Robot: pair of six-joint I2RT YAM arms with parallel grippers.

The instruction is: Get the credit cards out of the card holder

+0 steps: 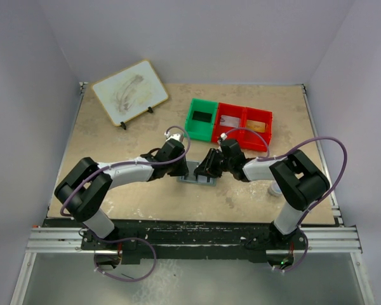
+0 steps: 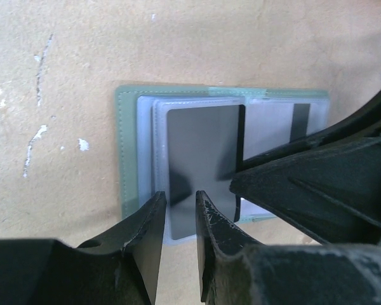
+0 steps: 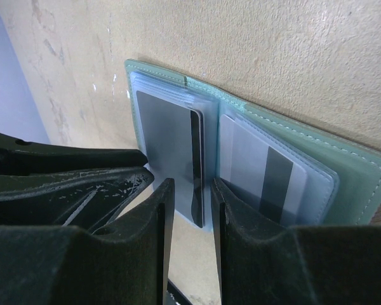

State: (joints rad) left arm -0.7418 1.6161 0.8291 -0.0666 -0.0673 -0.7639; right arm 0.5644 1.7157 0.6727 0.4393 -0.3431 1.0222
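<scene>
Holder [image 1: 195,180] lay open flat on the table [image 1: 114,140], mid-width, just near of the green bin [image 1: 201,118] and red bin [image 1: 244,125]. Left claw [image 2: 180,196] and right claw [image 3: 192,184] were both down at it, one from each side, tips just beside each other.

Dark card [image 2: 203,152] sat in the panel on the left claw's side, striped card [image 3: 267,178] in the other panel. Both looked to be under clear sleeves.

Left claw: fingers slightly spread with a narrow gap, tips at the edge of the dark card's sleeve, nothing visibly pinched.

Right claw: also slightly spread, tips straddling the dark card's striped edge by the fold. It reached in over the striped card's panel. Couldn't tell whether either pad actually touched the card.

Board [image 1: 129,92] on a small stand stood far left, well apart from the holder.
</scene>
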